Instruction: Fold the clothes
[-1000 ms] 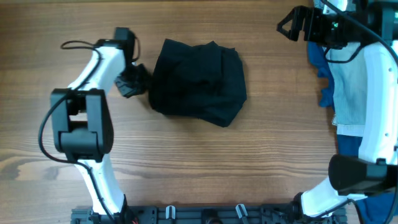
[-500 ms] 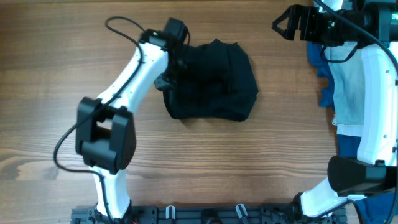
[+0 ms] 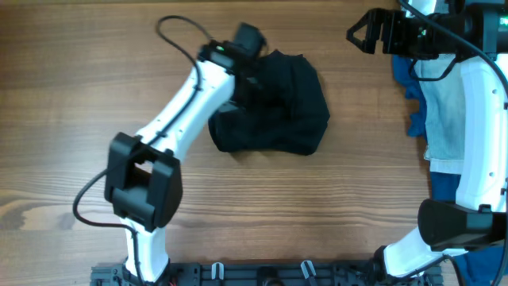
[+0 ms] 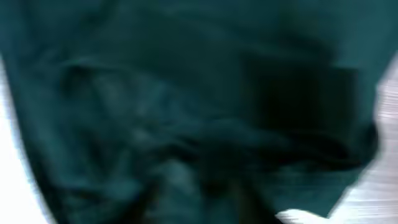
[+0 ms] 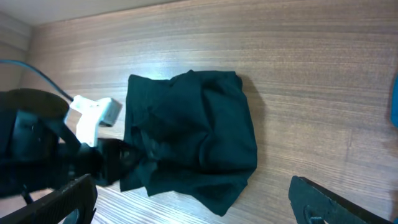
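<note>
The wooden table (image 3: 63,63) carries a bunched black garment (image 3: 290,107), its left part beneath the left gripper (image 3: 236,79). Behind the right gripper (image 3: 357,33), a light blue denim garment (image 3: 444,111) overlies royal blue cloth (image 3: 413,119).

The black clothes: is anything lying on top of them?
Only the left gripper, over the left edge of the clothes. It merges with the dark fabric, so whether it pinches any cannot be seen.

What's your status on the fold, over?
Left gripper over black garment, left side, jaws unclear. Right gripper open, empty, far right. Nothing blocking.
</note>
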Action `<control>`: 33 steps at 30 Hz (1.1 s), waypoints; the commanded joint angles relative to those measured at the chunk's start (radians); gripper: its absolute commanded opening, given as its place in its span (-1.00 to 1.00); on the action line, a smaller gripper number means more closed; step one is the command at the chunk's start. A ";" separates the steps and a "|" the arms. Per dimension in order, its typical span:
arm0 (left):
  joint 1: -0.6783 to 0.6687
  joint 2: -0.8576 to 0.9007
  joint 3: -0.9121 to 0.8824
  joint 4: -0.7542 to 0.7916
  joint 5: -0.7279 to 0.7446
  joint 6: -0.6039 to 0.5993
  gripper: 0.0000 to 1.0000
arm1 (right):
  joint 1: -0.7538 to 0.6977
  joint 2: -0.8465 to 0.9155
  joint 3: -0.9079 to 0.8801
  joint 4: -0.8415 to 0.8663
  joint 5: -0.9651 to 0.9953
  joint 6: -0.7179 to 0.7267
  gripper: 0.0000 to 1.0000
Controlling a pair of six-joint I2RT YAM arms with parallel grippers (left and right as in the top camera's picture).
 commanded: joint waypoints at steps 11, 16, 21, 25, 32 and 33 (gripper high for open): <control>0.026 0.150 0.006 0.193 0.067 0.026 0.66 | 0.011 -0.011 0.003 -0.039 -0.024 -0.019 0.99; 0.027 0.158 0.016 0.296 0.065 -0.030 0.32 | 0.042 -0.011 0.003 -0.047 -0.023 -0.021 1.00; 0.027 0.159 0.017 0.343 0.051 -0.052 -0.92 | 0.082 -0.011 0.003 -0.047 -0.022 -0.021 1.00; 0.030 0.159 0.017 0.384 -0.027 -0.061 -0.92 | 0.108 -0.011 0.003 -0.045 -0.007 -0.020 0.99; 0.072 0.158 0.017 0.423 -0.127 -0.224 -0.92 | 0.108 -0.011 0.003 -0.050 0.011 -0.020 1.00; 0.084 0.158 0.017 0.421 -0.127 -0.248 -0.92 | 0.108 -0.011 0.003 -0.050 0.011 -0.020 0.99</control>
